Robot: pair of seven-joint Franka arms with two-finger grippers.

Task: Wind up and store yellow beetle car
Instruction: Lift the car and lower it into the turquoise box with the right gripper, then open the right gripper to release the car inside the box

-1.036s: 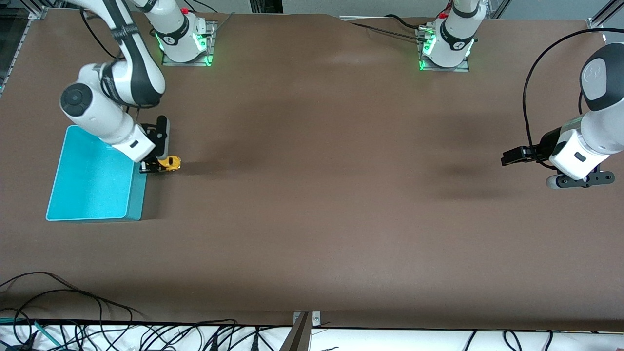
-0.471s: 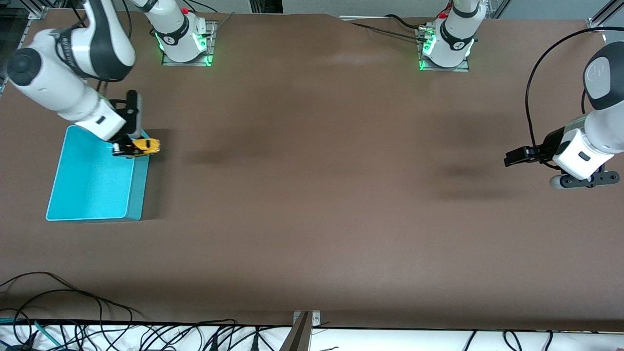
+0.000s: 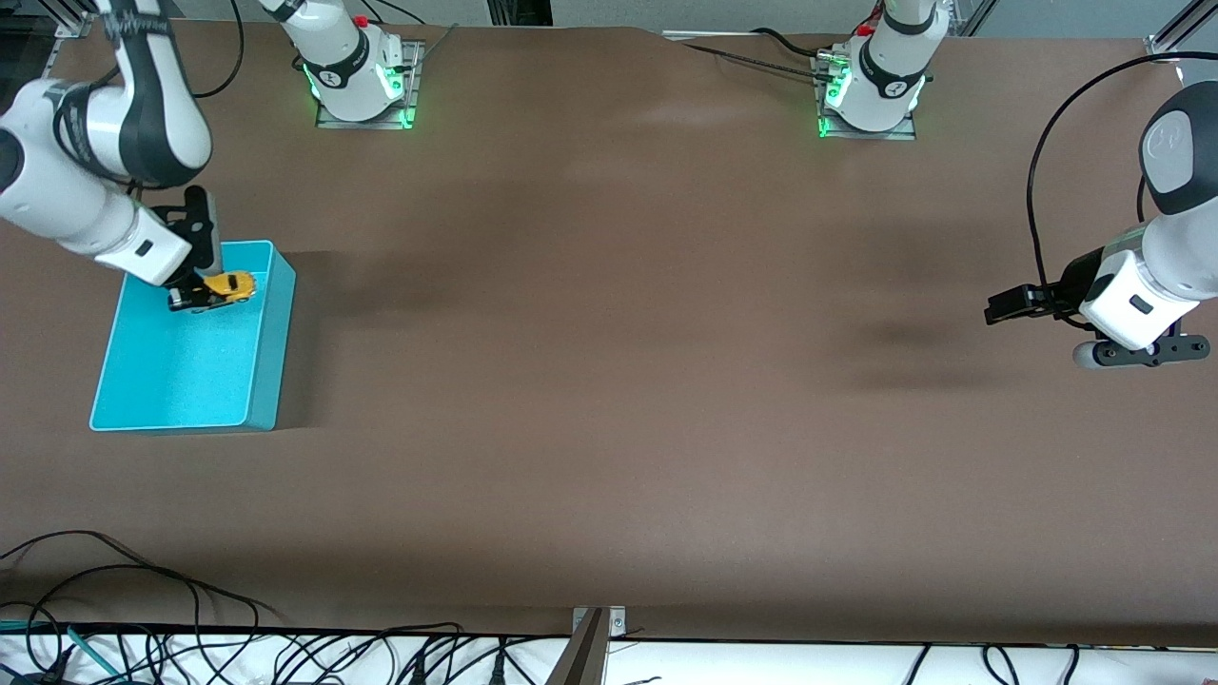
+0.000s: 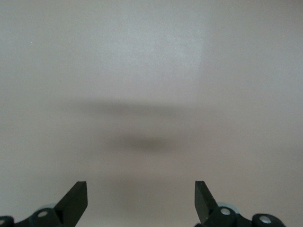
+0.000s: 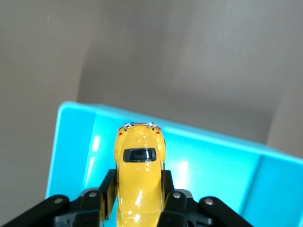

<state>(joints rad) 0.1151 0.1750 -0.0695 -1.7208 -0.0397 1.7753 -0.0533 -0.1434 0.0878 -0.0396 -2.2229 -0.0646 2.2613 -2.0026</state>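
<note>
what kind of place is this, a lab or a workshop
Most likely a robotics lab: two arms bolted to a brown table, loose cables along its edge, and a toy car held over a turquoise bin.

the brown table [image 3: 609, 400] carries a turquoise bin [image 3: 271, 352], lying near the right arm's end, at about nine o'clock from the table's middle. two arm bases [image 3: 357, 86] stand along the edge at twelve o'clock.
</note>
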